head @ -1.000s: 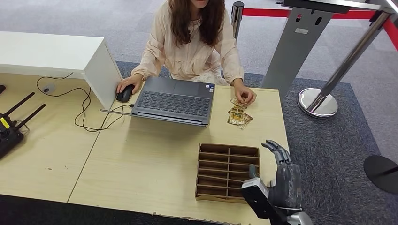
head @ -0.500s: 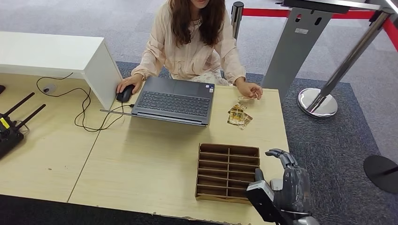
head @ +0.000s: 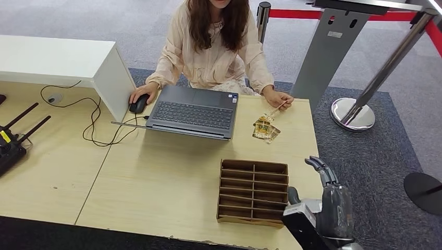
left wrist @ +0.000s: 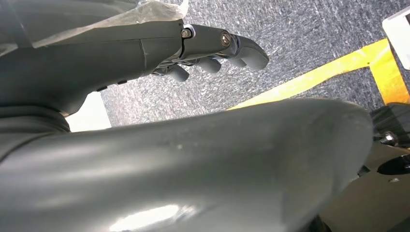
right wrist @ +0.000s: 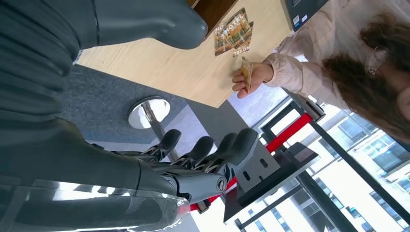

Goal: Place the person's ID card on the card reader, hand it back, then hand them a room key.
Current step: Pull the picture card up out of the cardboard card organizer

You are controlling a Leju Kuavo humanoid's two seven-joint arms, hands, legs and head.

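The card [head: 276,109] is now lifted off the desk [head: 156,177] and tilted in the person's hand [head: 281,98], where a second ago it was still being gathered from the small pile of hotel cards [head: 265,128]. The right hand [head: 326,205] is seen drawn back toward the desk's near right corner, empty, with fingers [head: 324,172] spread and lightly bent. The card is held well ahead of that hand, at the far desk edge beyond the cardboard divider tray [head: 253,191]. Bare desktop is left between tray and pile. The left hand [left wrist: 212,50] is seen hanging over carpet, fingers nearly straight, nothing gripped.
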